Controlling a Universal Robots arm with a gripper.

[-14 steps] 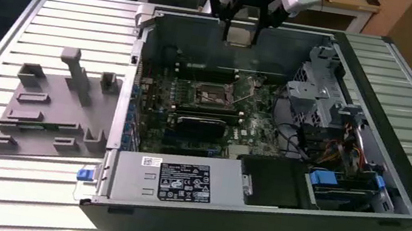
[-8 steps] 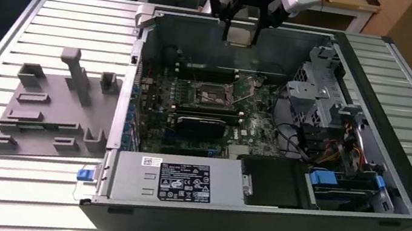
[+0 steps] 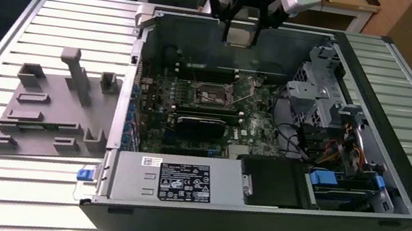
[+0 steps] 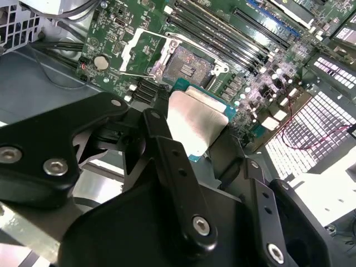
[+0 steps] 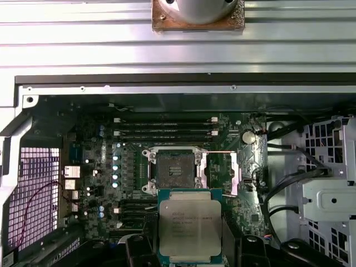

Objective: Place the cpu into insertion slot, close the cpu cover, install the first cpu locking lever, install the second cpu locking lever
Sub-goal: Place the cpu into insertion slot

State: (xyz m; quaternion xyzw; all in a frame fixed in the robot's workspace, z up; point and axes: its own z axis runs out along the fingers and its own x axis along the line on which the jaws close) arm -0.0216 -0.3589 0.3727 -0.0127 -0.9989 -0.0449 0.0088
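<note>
My gripper (image 3: 241, 30) hangs over the open computer case, near its back wall, shut on the cpu (image 3: 238, 37). The cpu (image 5: 190, 225) is a flat square chip with a silvery top on a green edge, held by two opposite sides between the black fingers (image 4: 161, 144). In both wrist views the chip (image 4: 196, 122) is well above the motherboard, beside the insertion slot (image 5: 169, 169) rather than over it. The insertion slot (image 4: 186, 69) is bare, its dark contact field showing. The cpu cover (image 5: 226, 172) is swung open to one side of the slot, and the frame (image 4: 139, 50) stands at an angle above the board.
Long black memory slots (image 5: 164, 129) run beside the socket. A black card (image 3: 200, 128), the power supply (image 3: 171, 181) and a drive cage (image 3: 318, 101) with cables crowd the case. A grey fixture block (image 3: 51, 111) lies on the slatted table at the exterior view's left.
</note>
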